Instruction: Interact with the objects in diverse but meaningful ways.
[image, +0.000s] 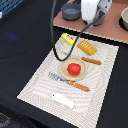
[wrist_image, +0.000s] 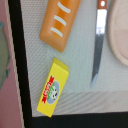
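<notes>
The orange ridged loaf (image: 87, 47) and the yellow packet (image: 67, 39) lie at the far end of the striped placemat (image: 45, 85). The red tomato ball (image: 74, 68) sits on the round tan plate (image: 63, 71) in the mat's middle. The white fish piece (image: 62, 100) lies at the mat's near end. My gripper (image: 95, 20) hangs high above the loaf, and its fingers are too unclear to read. The wrist view shows the loaf (wrist_image: 61, 22), the packet (wrist_image: 52, 87), a knife (wrist_image: 98, 42) and the plate's rim (wrist_image: 120, 35), but no fingers.
A wooden-handled knife (image: 91, 61) lies beside the plate, and a fork (image: 70, 82) lies on its near side. A grey pot (image: 71, 11) and a second pot (image: 125, 17) stand on the brown board at the back. A black cable loops over the mat.
</notes>
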